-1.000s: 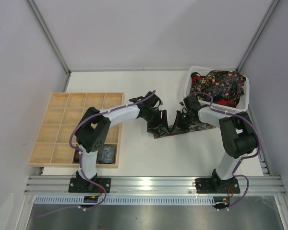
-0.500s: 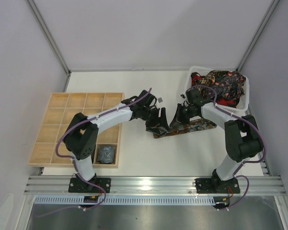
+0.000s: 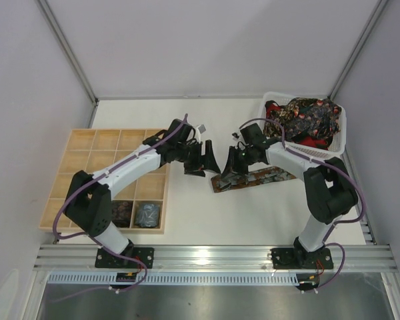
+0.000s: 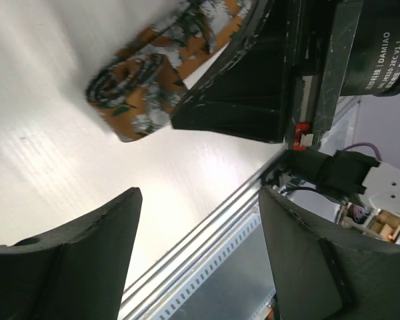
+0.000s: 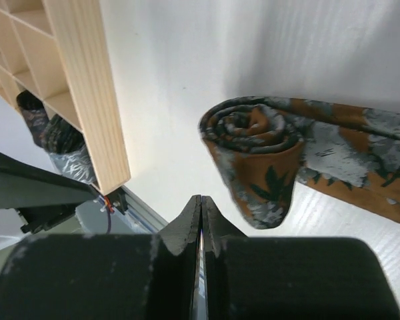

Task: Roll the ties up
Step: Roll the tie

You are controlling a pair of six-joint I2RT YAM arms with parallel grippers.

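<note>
Tie (image 5: 253, 143), half-rolled, lies just beyond shut, empty right jaws and wide-open, empty left jaws.

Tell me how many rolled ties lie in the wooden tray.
2. Both lie in the near row of the wooden tray: one rolled tie in the right-end compartment, the other beside it. The left arm covers part of that row; more may be hidden.

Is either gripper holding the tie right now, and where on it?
Neither. The left gripper is open and empty; the right gripper is shut on nothing. The partly rolled tie lies free.
</note>
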